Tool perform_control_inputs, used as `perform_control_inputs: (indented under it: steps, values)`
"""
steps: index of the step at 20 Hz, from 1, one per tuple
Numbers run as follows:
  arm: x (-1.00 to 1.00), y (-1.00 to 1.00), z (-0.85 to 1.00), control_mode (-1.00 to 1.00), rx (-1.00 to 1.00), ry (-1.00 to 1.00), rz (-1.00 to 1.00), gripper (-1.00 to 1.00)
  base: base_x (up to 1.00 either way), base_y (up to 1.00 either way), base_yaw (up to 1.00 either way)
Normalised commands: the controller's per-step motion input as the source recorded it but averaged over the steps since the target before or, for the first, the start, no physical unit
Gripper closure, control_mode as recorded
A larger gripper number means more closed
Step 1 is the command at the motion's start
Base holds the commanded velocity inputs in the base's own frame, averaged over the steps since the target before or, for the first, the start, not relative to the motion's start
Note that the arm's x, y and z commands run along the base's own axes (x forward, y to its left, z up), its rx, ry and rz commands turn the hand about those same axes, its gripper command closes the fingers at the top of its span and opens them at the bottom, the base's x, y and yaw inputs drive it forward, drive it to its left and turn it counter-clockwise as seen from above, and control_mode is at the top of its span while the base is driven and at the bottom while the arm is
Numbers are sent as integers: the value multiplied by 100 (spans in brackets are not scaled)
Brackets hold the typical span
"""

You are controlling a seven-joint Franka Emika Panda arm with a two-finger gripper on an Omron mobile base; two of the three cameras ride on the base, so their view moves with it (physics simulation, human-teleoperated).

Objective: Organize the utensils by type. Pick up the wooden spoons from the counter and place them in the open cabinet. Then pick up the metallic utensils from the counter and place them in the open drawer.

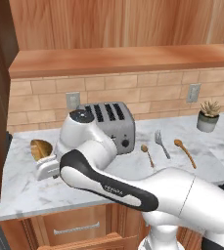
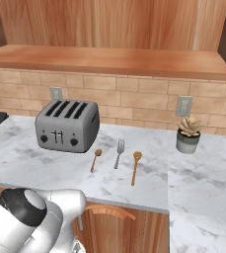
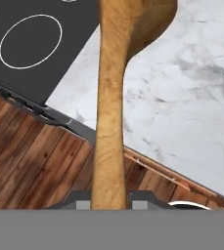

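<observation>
One wooden spoon (image 3: 111, 97) stands clamped by its handle between both fingers (image 3: 83, 200), bowl pointing away.

One wooden spoon (image 3: 111, 97) clamped by its thick handle, bowl away from the hand, above white marble counter (image 2: 45, 163), second wooden spoon (image 2: 135, 167), silver fork (image 2: 119, 152) and small coppery spoon (image 2: 95, 159) lying side by side right of the toaster
</observation>
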Motion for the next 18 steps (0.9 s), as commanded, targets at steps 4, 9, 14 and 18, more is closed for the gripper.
perform_control_inputs:
  steps: [4,9,14,18]
  values:
    - [-10,-60,71,-100,2,-1,19,100,0,0,0]
    - [-9,-52,82,-100,0,-5,14,100,0,0,0]
    - [-4,-59,84,-100,0,-8,7,100,0,0,0]
    - [-2,-63,79,-100,0,-13,3,100,0,0,0]
